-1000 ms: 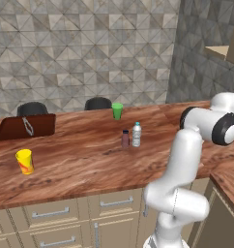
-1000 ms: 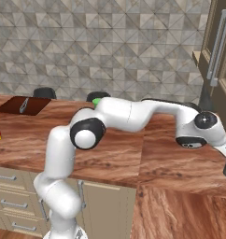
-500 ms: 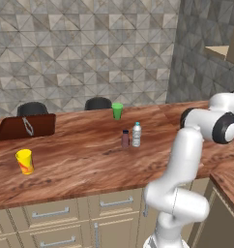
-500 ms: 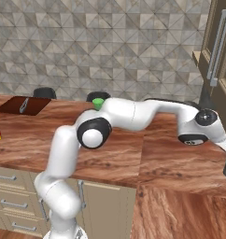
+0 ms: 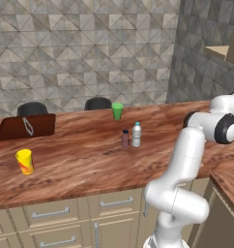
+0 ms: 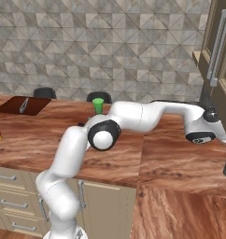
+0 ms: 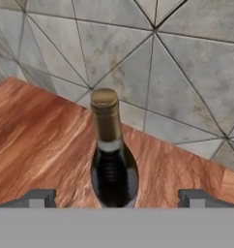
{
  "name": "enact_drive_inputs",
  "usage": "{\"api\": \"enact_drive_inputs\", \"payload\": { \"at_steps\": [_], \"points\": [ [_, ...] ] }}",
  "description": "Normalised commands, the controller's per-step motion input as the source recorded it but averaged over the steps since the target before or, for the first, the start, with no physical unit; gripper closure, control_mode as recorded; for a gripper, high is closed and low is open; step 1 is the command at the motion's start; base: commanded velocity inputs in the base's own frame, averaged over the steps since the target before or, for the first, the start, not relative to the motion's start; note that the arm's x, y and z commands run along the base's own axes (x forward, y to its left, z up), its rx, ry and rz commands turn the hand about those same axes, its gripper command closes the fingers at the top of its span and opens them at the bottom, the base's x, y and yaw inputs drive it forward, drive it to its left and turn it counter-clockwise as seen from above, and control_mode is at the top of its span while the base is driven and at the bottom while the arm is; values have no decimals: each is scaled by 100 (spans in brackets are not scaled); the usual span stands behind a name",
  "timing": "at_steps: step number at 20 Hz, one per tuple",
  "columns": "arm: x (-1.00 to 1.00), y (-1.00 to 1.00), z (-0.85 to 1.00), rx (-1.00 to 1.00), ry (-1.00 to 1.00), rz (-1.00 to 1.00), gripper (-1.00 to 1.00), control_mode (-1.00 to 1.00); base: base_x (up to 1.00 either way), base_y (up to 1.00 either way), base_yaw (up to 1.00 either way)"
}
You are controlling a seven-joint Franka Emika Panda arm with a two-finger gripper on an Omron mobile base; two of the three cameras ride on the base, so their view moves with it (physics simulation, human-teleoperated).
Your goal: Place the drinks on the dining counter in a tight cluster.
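The wine bottle (image 7: 112,155) stands upright on the dining counter (image 7: 36,140), neck up, between the wide-spread gripper (image 7: 117,197) tips.

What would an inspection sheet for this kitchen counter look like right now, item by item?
Surface: reddish wood counter over beige drawers.
Job's things: small brown bottle and water bottle stand side by side mid-counter; wine bottle stands upright apart, at the counter's far right end near the wall.
Clutter: green cup, yellow cup, dark board.
Grippers: gripper open, fingertips either side of the wine bottle, not closed on it.
Cables: nothing seen.
Surroundings: grey tiled wall, two dark chair backs behind the counter.
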Motion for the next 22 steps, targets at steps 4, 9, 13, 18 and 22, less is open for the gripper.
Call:
{"api": "enact_drive_inputs", "payload": {
  "at_steps": [4,9,13,18,22],
  "points": [
    [26,-20,-3,3,5,4,-100,-100,0,0,0],
    [16,-16,-10,1,4,3,-100,-100,0,0,0],
    [13,-1,-16,2,2,2,-100,-100,0,0,0],
    [15,-1,-21,1,4,1,-100,-100,0,0,0],
    [16,0,-27,0,3,0,-100,-100,0,0,0]
  ]
}}
